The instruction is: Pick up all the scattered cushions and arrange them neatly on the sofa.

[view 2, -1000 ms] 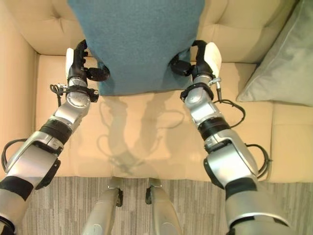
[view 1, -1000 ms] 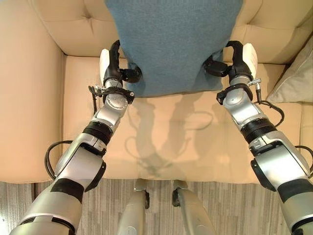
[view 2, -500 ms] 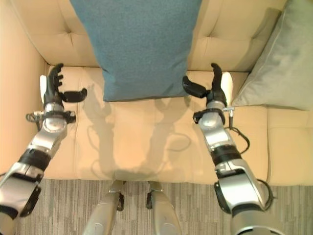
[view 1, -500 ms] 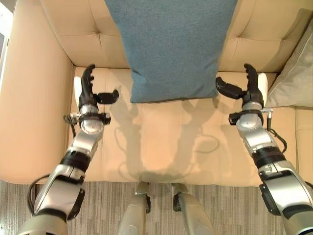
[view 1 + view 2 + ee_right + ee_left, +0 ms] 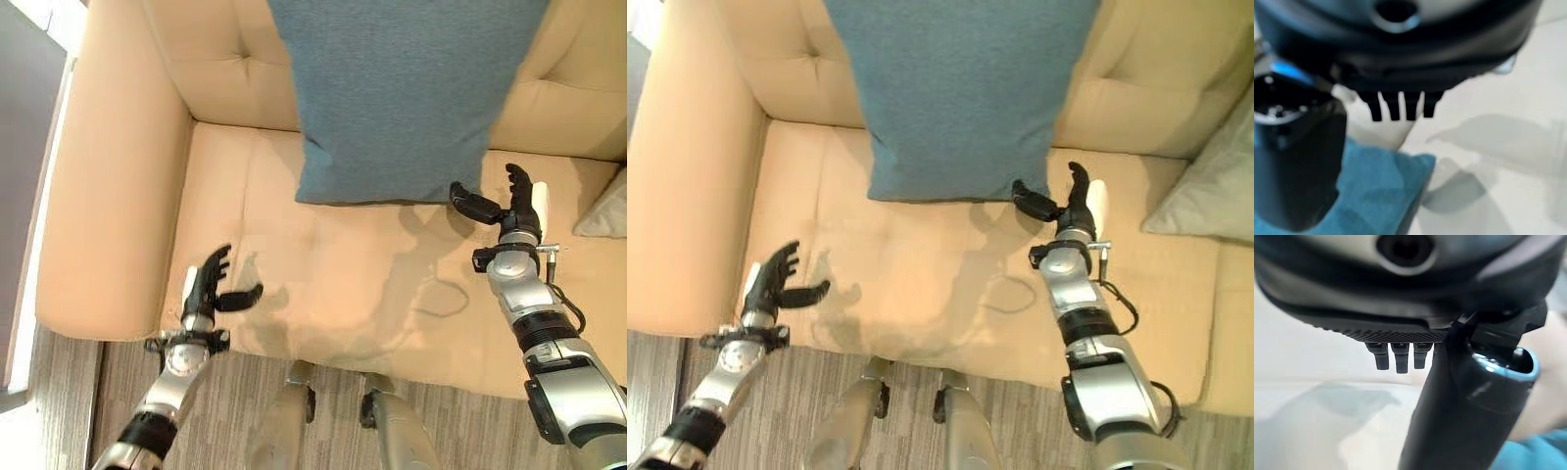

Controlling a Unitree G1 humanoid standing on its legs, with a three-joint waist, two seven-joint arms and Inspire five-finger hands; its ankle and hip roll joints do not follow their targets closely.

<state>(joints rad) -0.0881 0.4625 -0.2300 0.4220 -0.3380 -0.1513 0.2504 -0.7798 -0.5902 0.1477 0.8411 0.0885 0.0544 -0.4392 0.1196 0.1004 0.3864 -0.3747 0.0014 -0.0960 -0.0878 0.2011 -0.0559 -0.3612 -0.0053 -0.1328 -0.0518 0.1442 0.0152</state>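
Cushion: soft, light, at 12 o'clock; I'd grip its lower corners
Hands: left, right open, empty

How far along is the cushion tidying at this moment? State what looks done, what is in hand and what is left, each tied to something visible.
Done: the blue cushion stands propped against the beige sofa backrest, beside a grey cushion at the robot's right.
In hand: nothing; the left hand hangs open near the seat's front edge, and the right hand is open beside the blue cushion's lower corner, apart from it.
Left: no loose cushion is visible on the floor strip shown, so any remaining ones cannot be judged.
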